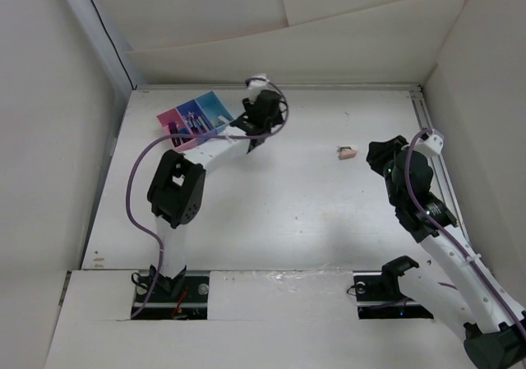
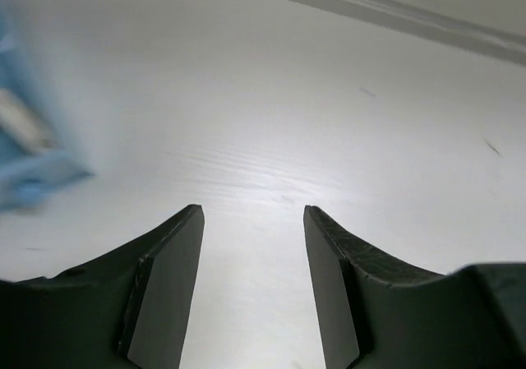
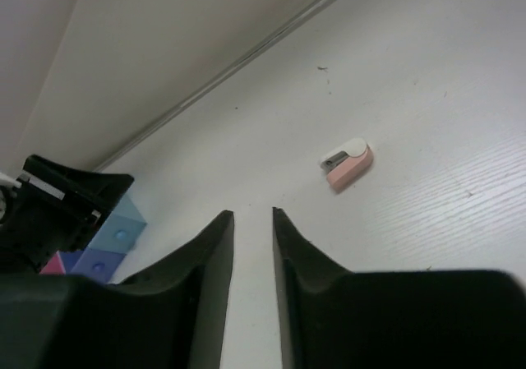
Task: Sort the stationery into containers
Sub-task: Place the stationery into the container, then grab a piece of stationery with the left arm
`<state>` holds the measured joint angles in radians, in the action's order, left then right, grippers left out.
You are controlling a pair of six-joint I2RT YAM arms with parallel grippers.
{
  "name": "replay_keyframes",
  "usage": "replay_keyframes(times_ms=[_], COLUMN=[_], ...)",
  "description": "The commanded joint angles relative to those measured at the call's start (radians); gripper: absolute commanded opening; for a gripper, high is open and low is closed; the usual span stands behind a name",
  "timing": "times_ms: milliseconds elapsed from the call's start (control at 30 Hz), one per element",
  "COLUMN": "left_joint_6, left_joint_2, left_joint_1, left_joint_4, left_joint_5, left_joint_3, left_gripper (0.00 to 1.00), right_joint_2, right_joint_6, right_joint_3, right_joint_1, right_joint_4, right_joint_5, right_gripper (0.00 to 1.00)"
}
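Stationery piece [image 3: 347,163], pink-white, probably light and rigid, on tabletop [image 3: 427,73]; pinch its long sides; right jaws narrow, left jaws wide, empty.

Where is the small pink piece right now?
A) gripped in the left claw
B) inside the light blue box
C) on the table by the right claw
C: the pink piece lies loose on the table, just beside the empty right claw.
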<state>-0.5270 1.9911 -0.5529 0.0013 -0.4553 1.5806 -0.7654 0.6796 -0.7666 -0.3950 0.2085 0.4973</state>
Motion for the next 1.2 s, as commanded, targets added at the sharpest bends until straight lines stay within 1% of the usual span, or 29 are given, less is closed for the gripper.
replay_keyframes(times_ms=[0, 33, 67, 100, 167, 200, 233, 267, 333, 367, 433, 467, 500, 533, 600, 633, 733, 833, 933, 967, 1167], left_joint_6=[0.114, 0.128, 0.145, 0.166, 0.193, 0.205, 0.205, 0.205, 0.205, 0.205, 0.194, 0.194, 0.194, 0.194, 0.232, 0.242, 0.262, 0.271, 0.295, 0.306, 0.309], left_joint_2=[-0.028, -0.003, 0.021, 0.076, 0.13, 0.171, 0.187, 0.199, 0.213, 0.222, 0.235, 0.235, 0.248, 0.258, 0.293, 0.307, 0.356, 0.396, 0.451, 0.466, 0.552], left_joint_1=[-0.164, -0.195, -0.224, -0.269, -0.298, -0.298, -0.312, -0.321, -0.321, -0.321, -0.321, -0.331, -0.331, -0.34, -0.352, -0.364, -0.374, -0.374, -0.374, -0.374, -0.374], left_joint_4=[0.143, 0.155, 0.155, 0.155, 0.145, 0.144, 0.144, 0.144, 0.155, 0.155, 0.164, 0.164, 0.164, 0.151, 0.125, 0.114, 0.089, 0.071, 0.046, 0.02, -0.039], left_joint_5=[0.105, 0.127, 0.17, 0.2, 0.256, 0.308, 0.325, 0.336, 0.36, 0.374, 0.403, 0.403, 0.403, 0.403, 0.394, 0.382, 0.382, 0.382, 0.382, 0.382, 0.299], left_joint_3=[-0.019, -0.019, 0.023, 0.047, 0.109, 0.127, 0.137, 0.137, 0.148, 0.148, 0.148, 0.148, 0.162, 0.186, 0.219, 0.255, 0.3, 0.349, 0.418, 0.464, 0.579], left_gripper=[0.49, 0.49, 0.53, 0.56, 0.61, 0.63, 0.64, 0.64, 0.67, 0.69, 0.71, 0.75, 0.77, 0.78, 0.81, 0.82, 0.85, 0.88, 0.89, 0.89, 0.92], right_joint_2=[0.037, 0.037, 0.037, 0.037, 0.037, 0.037, 0.037, 0.037, 0.037, 0.037, 0.037, 0.037, 0.037, 0.037, 0.037, 0.037, 0.037, 0.037, 0.037, 0.037, 0.037], right_joint_6=[-0.005, -0.005, -0.005, -0.005, -0.005, -0.005, -0.005, -0.005, -0.005, -0.005, -0.005, -0.005, -0.005, -0.005, -0.005, -0.005, -0.005, -0.005, -0.005, -0.005, -0.005], right_joint_3=[0.013, 0.013, 0.013, 0.013, 0.013, 0.013, 0.013, 0.013, 0.013, 0.013, 0.013, 0.013, 0.013, 0.013, 0.013, 0.013, 0.013, 0.013, 0.013, 0.013, 0.013], right_joint_1=[-0.01, -0.01, -0.01, -0.01, -0.01, -0.01, -0.01, -0.01, -0.01, -0.01, -0.01, -0.01, -0.01, -0.01, -0.01, -0.01, -0.01, -0.01, -0.01, -0.01, -0.01], right_joint_4=[-0.052, -0.052, -0.052, -0.052, -0.052, -0.052, -0.052, -0.043, -0.043, -0.043, -0.043, -0.043, -0.043, -0.043, -0.043, -0.043, -0.043, -0.043, -0.043, -0.043, -0.043], right_joint_5=[0.038, 0.038, 0.038, 0.038, 0.038, 0.038, 0.038, 0.038, 0.038, 0.038, 0.038, 0.038, 0.038, 0.038, 0.038, 0.038, 0.038, 0.029, 0.02, 0.02, 0.01], right_gripper=[0.3, 0.2, 0.17, 0.17, 0.16, 0.19, 0.23, 0.31, 0.4, 0.47, 0.54, 0.57, 0.63, 0.66, 0.72, 0.74, 0.79, 0.81, 0.82, 0.83, 0.83])
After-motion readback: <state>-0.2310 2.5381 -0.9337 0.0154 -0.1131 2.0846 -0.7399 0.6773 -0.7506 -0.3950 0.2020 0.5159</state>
